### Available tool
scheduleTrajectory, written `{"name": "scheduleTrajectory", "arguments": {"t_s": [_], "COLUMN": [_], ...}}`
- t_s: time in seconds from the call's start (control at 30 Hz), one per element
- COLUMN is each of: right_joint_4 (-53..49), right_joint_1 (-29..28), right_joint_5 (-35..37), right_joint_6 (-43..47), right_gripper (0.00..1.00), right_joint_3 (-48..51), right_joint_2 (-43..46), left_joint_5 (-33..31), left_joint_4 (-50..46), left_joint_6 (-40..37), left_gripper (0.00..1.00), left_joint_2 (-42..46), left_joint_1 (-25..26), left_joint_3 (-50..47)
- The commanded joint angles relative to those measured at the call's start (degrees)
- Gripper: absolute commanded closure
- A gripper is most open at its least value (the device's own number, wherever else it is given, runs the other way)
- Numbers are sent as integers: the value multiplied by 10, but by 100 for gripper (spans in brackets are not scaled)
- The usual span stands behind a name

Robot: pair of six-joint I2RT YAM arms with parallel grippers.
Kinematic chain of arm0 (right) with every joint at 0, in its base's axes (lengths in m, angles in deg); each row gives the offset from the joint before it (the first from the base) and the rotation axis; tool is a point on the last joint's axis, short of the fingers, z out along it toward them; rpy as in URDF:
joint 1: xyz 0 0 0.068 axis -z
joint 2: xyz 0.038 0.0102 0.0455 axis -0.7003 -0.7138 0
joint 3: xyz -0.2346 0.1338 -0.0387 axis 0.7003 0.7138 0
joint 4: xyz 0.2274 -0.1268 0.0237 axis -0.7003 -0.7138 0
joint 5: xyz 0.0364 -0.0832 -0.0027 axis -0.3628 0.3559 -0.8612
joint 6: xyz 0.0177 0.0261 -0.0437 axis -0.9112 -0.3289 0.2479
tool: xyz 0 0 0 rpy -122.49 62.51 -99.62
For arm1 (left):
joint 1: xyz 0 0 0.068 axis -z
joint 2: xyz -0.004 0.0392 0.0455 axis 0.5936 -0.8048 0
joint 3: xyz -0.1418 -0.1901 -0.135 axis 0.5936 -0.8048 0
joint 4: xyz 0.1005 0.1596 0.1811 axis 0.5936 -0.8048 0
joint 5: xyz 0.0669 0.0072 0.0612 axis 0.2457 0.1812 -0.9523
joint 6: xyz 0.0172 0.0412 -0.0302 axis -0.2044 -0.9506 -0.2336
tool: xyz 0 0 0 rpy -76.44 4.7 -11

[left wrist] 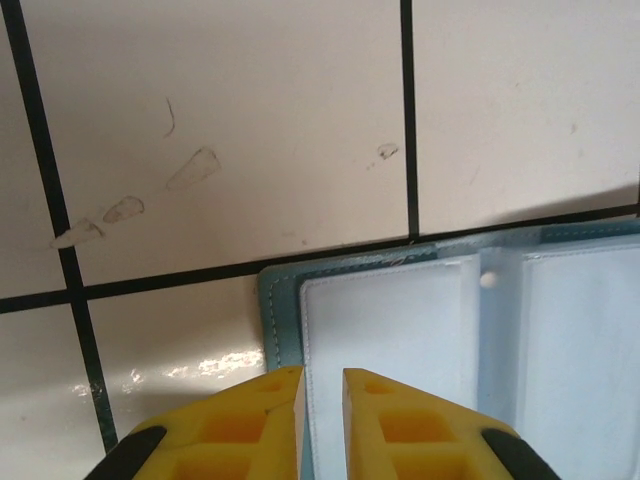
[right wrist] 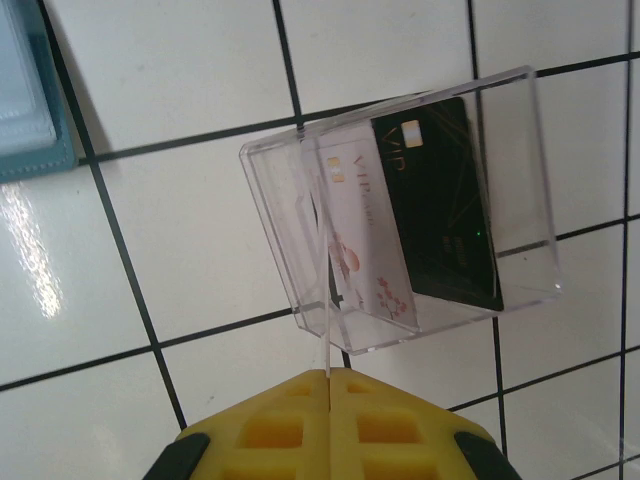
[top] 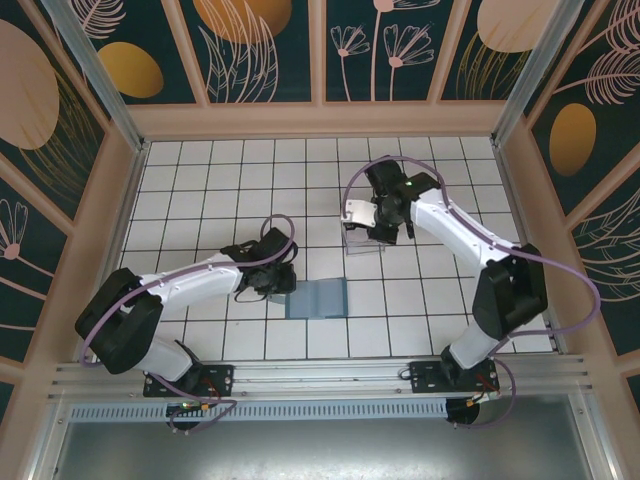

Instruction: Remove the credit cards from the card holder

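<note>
Though two credit cards (right wrist: 450, 240) already lie in the clear tray (right wrist: 275, 230) near the table's middle, the card holder (top: 318, 298) lies spread open closer to the near edge.
My left gripper (left wrist: 321, 380) hangs over the holder's left edge, jaws a narrow slit apart, gripping nothing I can see; my right gripper (right wrist: 329, 377) is closed tight on a thin card seen edge-on, well above the tray. The cards look light, stiff and slick, so I judge a pinch across a raised edge best; the holder seems soft and floppy, its pockets apparently empty. "VIP" reads on the pale card (right wrist: 365, 240) and, it seems, on the dark card (right wrist: 440, 180).
</note>
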Motion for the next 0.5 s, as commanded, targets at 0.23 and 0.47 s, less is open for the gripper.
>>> {"name": "scheduleTrajectory", "arguments": {"t_s": [0.23,0.47], "right_joint_4": [-44,-47], "right_joint_1": [-7,-7], "right_joint_5": [21,25], "right_joint_6": [84,106], "right_gripper": [100,100], "right_joint_3": [-62,-92], "right_joint_2": [-74,-107], "left_joint_5": [-10,-11], "left_joint_4": [-6,-5], "left_joint_6": [-6,-6], "left_gripper": [82,82], "left_joint_2": [18,19], "left_joint_1": [-10,-12], "left_joint_3": [13,11]}}
